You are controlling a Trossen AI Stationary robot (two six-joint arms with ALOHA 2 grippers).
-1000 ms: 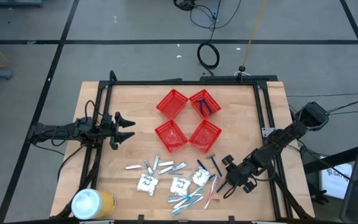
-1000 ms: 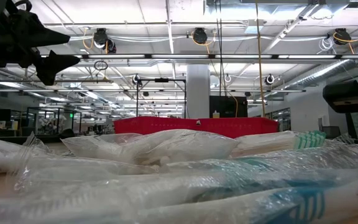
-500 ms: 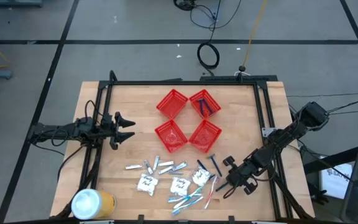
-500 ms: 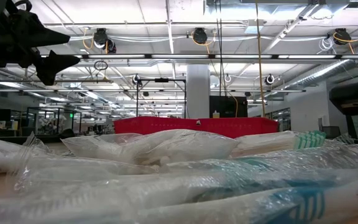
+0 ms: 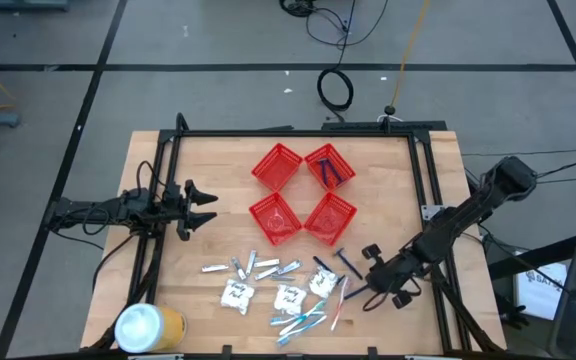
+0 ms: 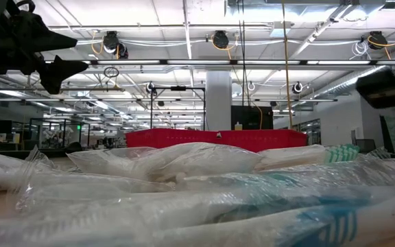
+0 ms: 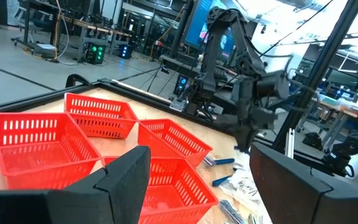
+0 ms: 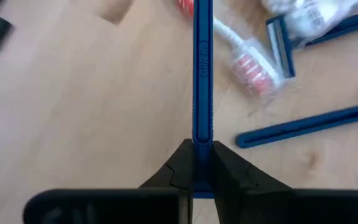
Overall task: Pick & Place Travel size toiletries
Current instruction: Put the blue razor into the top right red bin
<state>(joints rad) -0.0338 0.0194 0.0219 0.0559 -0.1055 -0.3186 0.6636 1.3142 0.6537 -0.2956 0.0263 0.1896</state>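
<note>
The travel size toiletries lie loose on the table's near half: silvery nail clippers, white sachets (image 5: 236,293), wrapped toothbrushes (image 5: 303,320) and dark blue razors (image 5: 346,262). My right gripper (image 5: 370,292) (image 8: 202,149) is at their right end, shut on a blue razor (image 8: 202,68). Two more razors (image 8: 309,124) and a red-bristled toothbrush (image 8: 247,62) lie on the wood beneath it. My left gripper (image 5: 208,205) (image 7: 197,186) hangs open over the table's left side, clear of everything. My right gripper pinches the blue razor's handle (image 8: 202,134) between its two fingers at one end. The fingers come from the table's right, slanting down. The handle sticks straight out ahead of them. Its other end runs out of the wrist view.
Four red mesh baskets (image 5: 276,165) stand together at the table's middle; the far right one (image 5: 329,168) holds blue razors. A yellow can with a white lid (image 5: 148,327) stands at the near left corner. A black frame (image 5: 288,133) runs round the table.
My right arm has risen, and its gripper has moved slightly toward the far edge. My left arm has kept still.
</note>
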